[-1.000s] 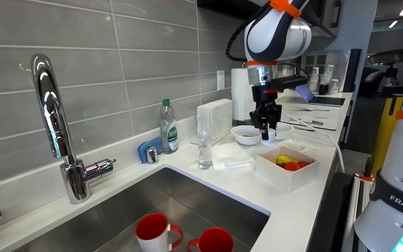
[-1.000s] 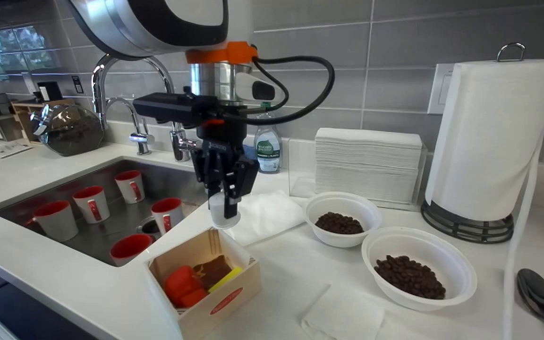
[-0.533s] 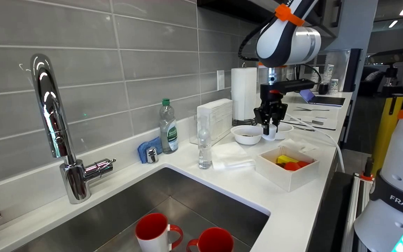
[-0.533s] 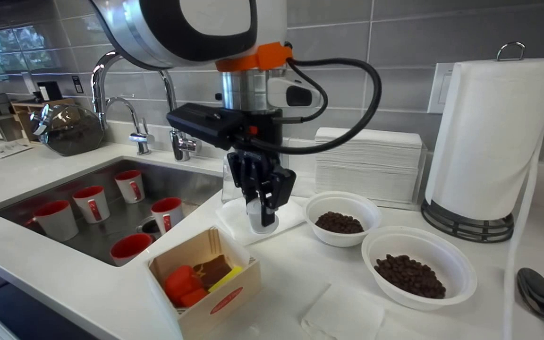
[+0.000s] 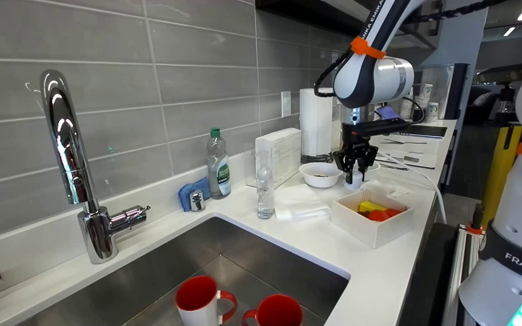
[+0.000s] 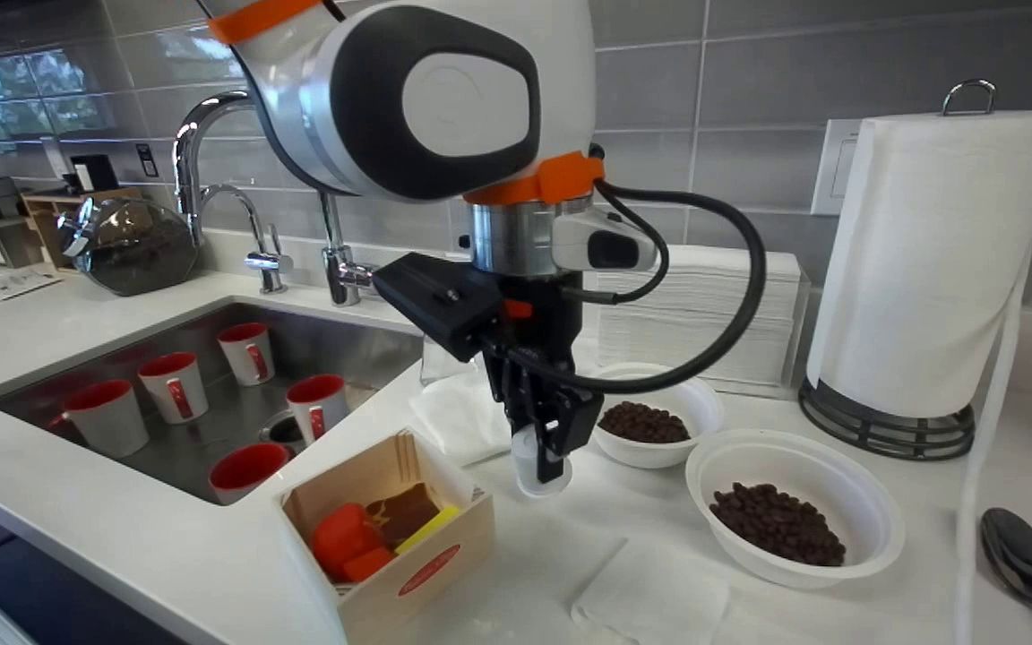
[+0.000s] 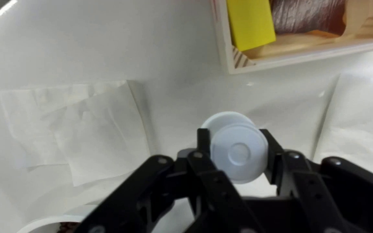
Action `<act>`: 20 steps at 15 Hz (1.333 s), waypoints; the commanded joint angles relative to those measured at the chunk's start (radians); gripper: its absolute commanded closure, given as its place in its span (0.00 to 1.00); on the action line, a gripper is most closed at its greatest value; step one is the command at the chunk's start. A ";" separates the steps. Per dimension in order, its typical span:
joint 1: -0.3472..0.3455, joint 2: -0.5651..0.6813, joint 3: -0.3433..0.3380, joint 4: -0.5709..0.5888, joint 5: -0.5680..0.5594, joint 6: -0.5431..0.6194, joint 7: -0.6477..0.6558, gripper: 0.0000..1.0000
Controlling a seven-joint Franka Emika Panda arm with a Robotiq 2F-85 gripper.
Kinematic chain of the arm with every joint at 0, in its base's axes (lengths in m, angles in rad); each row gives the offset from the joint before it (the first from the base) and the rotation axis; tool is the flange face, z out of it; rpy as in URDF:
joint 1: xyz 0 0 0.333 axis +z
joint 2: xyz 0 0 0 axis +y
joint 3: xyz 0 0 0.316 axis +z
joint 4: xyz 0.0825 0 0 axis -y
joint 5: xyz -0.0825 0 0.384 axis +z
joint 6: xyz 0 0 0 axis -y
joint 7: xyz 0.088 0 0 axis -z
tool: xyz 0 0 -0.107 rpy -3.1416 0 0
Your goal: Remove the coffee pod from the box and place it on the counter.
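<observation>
The coffee pod (image 6: pixel 527 461) is white, with a wide rim facing down. My gripper (image 7: pixel 236 142) is shut on it, one finger on each side, and the pod's round base faces the wrist camera. In an exterior view the pod (image 5: pixel 355 182) hangs low, close to the counter (image 5: pixel 311 246); whether it touches I cannot tell. The box (image 6: pixel 435 578) stands beside the gripper and holds red, brown and yellow items. Its near corner shows in the wrist view (image 7: pixel 303 59), apart from the pod. The far finger is mostly hidden in an exterior view.
Two white bowls (image 6: pixel 883 537) (image 6: pixel 704 399) with dark beans stand close to the gripper. Napkins (image 6: pixel 659 591) lie on the counter on both sides of the pod. A napkin holder (image 5: pixel 283 151), a paper towel roll (image 5: pixel 315 122) and a sink (image 5: pixel 224 240) with mugs are around.
My gripper has carried the pod sideways, away from the sink and toward the bowls, and lowered it toward the counter. It remains held. The box has not moved.
</observation>
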 commanded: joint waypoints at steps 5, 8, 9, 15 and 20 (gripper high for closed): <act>0.006 0.175 -0.032 0.104 0.003 0.036 0.052 0.92; 0.009 0.183 -0.039 0.117 0.018 0.021 0.043 0.33; 0.008 0.166 -0.034 0.115 0.043 0.009 0.023 0.25; 0.030 0.009 -0.014 0.077 0.056 -0.060 0.008 0.00; 0.047 -0.087 0.014 0.068 0.057 -0.124 0.008 0.00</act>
